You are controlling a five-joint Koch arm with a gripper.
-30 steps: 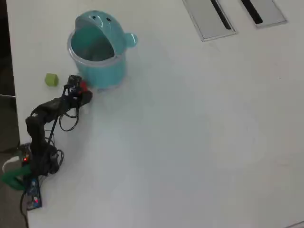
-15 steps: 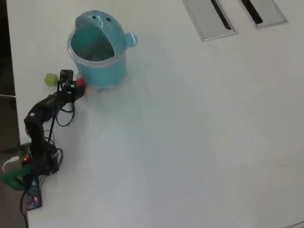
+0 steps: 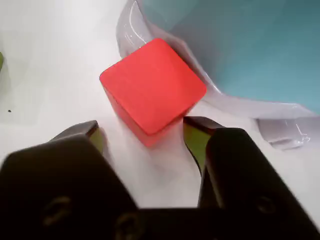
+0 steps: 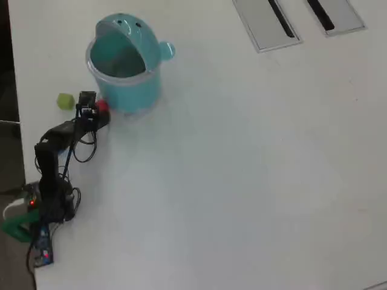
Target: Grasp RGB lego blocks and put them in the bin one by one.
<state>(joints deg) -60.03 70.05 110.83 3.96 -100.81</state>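
White surface all round: the red block (image 3: pixel 152 95) sits against the bin (image 4: pixel 124 75) base, jaws spread just short of it; next, advance and pinch its sides.

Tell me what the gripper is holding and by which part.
Nothing. The gripper is open, its fingertips on either side of the red block's near corner, not touching it. The block lies on the table against the bin.
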